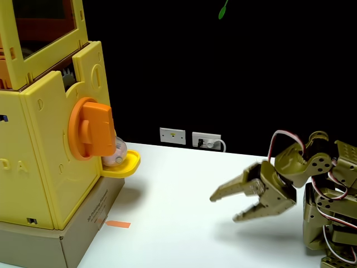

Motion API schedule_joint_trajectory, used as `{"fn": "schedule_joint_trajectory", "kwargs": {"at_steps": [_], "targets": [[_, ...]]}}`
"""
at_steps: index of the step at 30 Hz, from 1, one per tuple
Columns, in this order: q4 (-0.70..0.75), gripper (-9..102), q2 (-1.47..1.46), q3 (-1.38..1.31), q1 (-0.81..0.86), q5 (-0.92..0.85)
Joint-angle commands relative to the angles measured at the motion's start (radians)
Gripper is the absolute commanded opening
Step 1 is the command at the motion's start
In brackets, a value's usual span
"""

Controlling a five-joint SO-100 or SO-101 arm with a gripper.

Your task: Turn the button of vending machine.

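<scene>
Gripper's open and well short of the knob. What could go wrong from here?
1. The button's bar stands roughly upright; the open gripper must roll to match it or the fingers may slip off.
2. The vending machine stands on a cardboard box; a push might shift it.
3. A low approach could hit the yellow tray.

We are reading raised letters "D A" on the left face of the vending machine (39, 162), low on the yellow panel; further letters beside them are running off the left edge and we are not making them out. On the side of the cardboard box (83, 229) under the machine, dark printing is running along the edge, beginning with what looks like "3D Printing", the rest being too small and slanted for us to read.
</scene>
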Motion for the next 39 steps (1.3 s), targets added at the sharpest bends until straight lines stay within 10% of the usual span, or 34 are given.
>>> {"fn": "schedule_joint_trajectory", "kwargs": {"at_steps": [1,9,19,39], "targets": [[-0.005,42,0.141,0.032,-0.003,-0.052],[-0.034,41,0.143,0.080,-0.008,-0.054],[-0.041,1,0.144,0.086,-0.029,-0.012],[-0.075,0,0.146,0.137,-0.055,-0.021]]}}
